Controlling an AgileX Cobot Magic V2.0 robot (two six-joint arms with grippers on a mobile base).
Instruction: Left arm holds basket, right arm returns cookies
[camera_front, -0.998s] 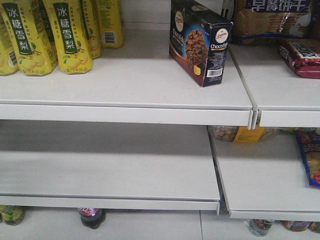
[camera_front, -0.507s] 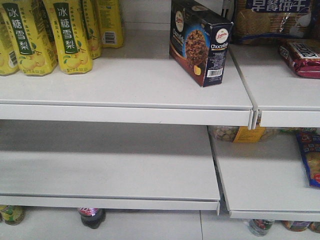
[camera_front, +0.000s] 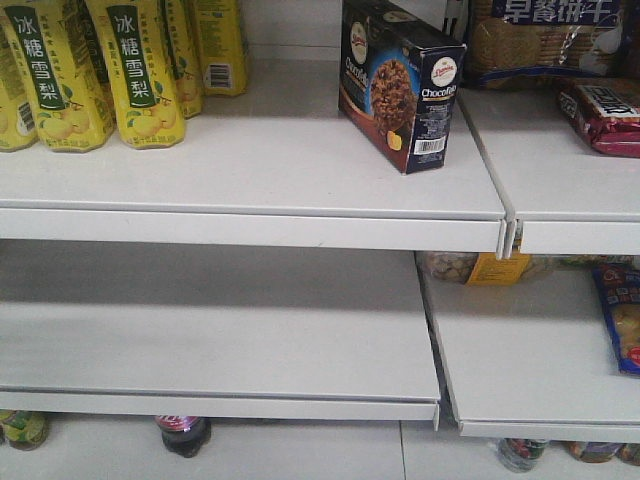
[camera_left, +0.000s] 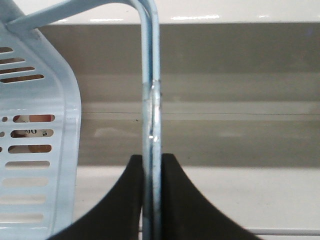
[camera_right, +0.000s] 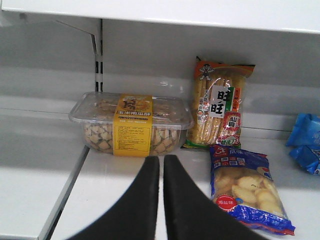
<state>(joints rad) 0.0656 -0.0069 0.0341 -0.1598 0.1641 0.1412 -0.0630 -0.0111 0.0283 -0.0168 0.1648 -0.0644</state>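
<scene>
Cookies (camera_front: 400, 80) stood upright on upper shelf (camera_front: 250, 170) | left gripper (camera_left: 152, 200) clamped on basket (camera_left: 45, 125) handle | right gripper (camera_right: 161, 195) closed, empty.

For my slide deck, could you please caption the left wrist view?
Left tool shut on the light blue basket's hoop handle, shelf behind.

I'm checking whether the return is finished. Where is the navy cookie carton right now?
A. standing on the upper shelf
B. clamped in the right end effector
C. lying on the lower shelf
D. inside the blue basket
A: the cookie carton stands upright on the upper shelf, and the right end effector is shut on nothing.
</scene>
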